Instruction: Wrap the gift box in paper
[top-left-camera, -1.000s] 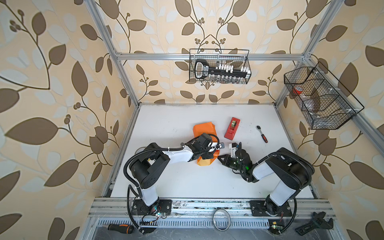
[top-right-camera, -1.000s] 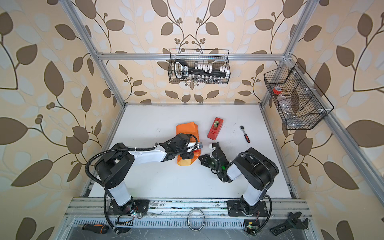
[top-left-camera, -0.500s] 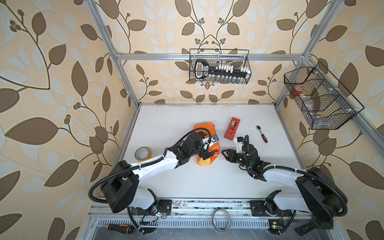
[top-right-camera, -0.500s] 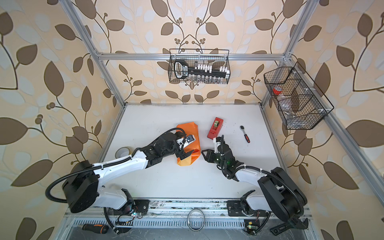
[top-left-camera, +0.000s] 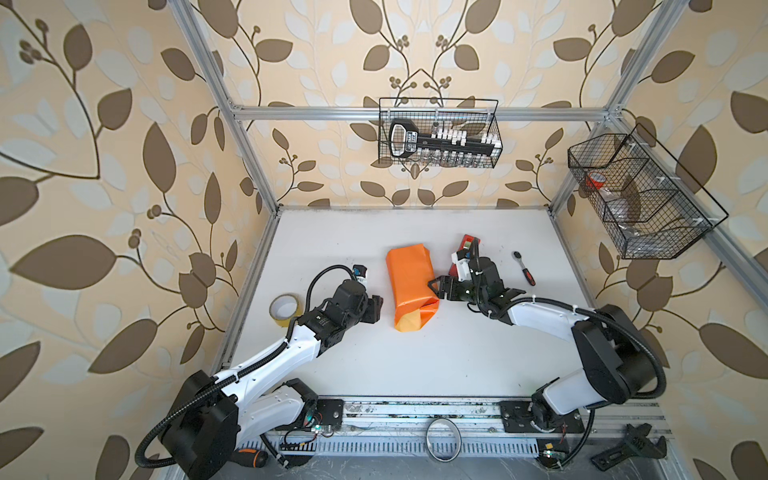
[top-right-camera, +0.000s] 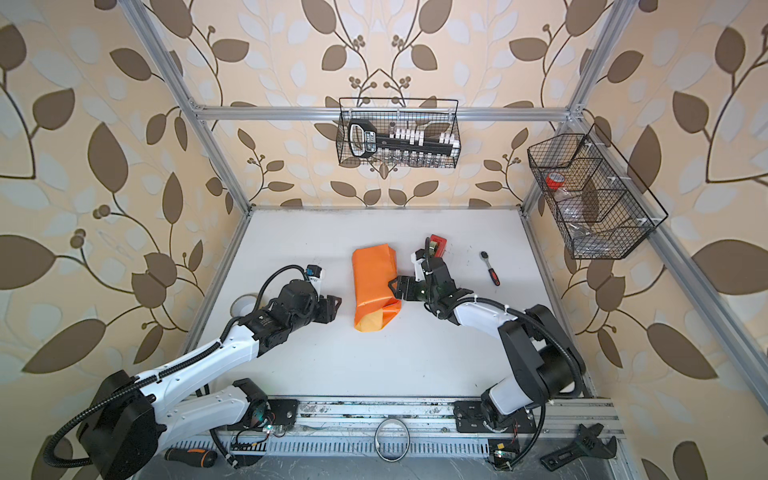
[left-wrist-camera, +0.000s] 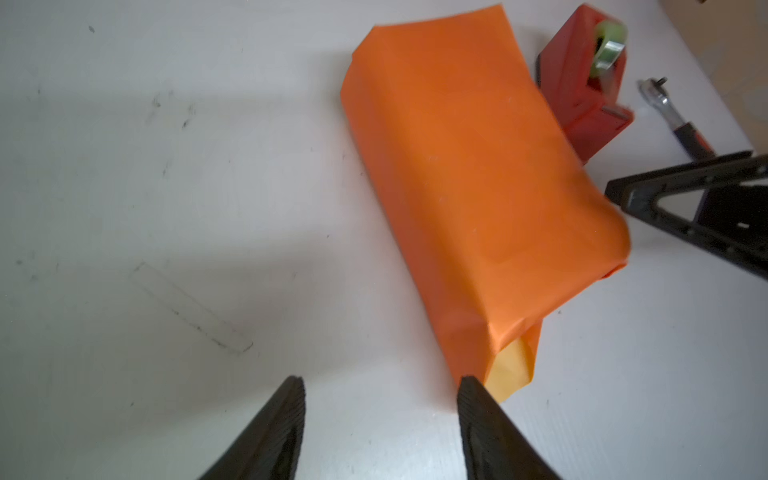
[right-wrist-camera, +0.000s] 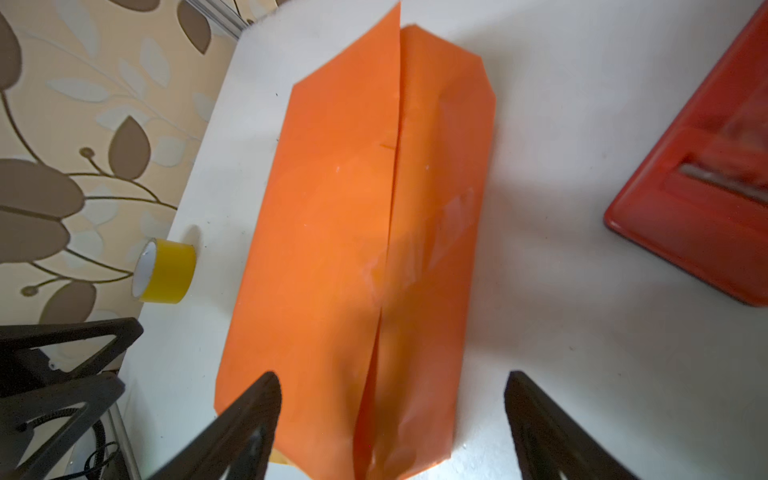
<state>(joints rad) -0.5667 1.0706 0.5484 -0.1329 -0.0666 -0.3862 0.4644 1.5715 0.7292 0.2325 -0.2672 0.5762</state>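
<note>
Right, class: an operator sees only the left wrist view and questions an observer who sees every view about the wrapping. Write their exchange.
Operator: Does the glossy orange sheet of paper close on top?
Observer: Yes. The right wrist view shows the paper with one long edge overlapping the other in a lengthwise seam.
Operator: Is there any other tape besides the red dispenser?
Observer: Yes, a round yellow tape roll sits near the left edge of the white table.
</note>
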